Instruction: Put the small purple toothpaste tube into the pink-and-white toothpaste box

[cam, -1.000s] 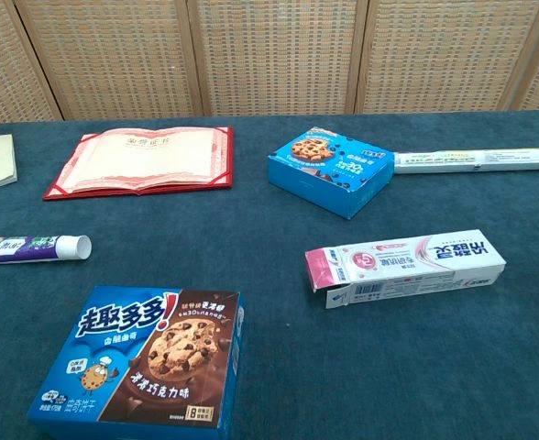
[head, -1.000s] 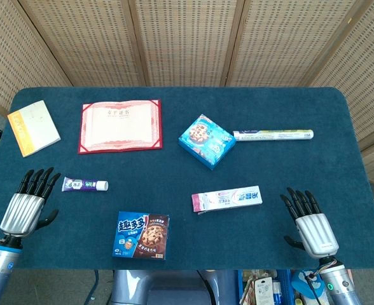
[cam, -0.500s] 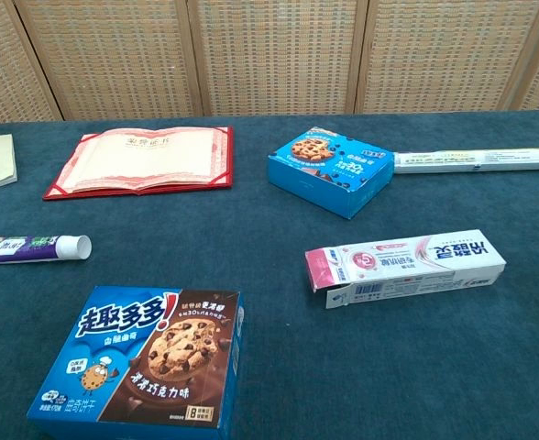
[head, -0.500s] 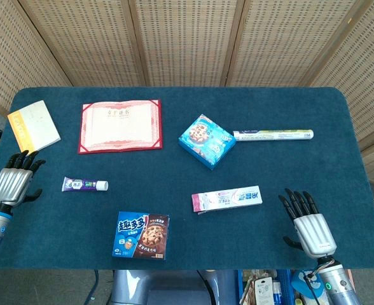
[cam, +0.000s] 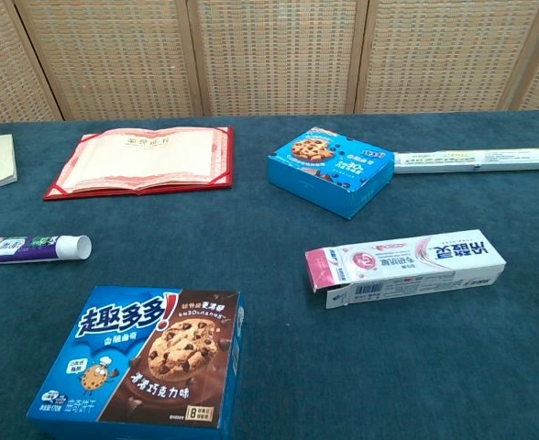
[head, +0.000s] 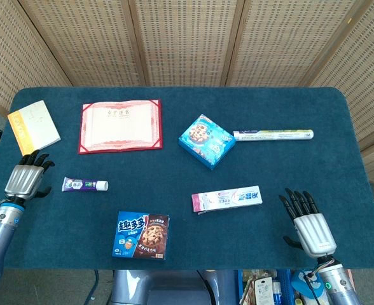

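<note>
The small purple toothpaste tube lies flat on the blue table, white cap pointing right. The pink-and-white toothpaste box lies right of centre with its left end flap open. My left hand hovers just left of the tube near the table's left edge, fingers apart and empty. My right hand is at the front right, a little right of the box, fingers spread and empty. Neither hand shows in the chest view.
A dark-blue cookie box sits at the front, a light-blue cookie box and a long white tube behind the toothpaste box. A red certificate folder and a yellow-white booklet lie at the back left.
My left hand moved from the front left up to the table's left edge, then came slightly right and down toward the tube. The right hand and all objects stayed put.
</note>
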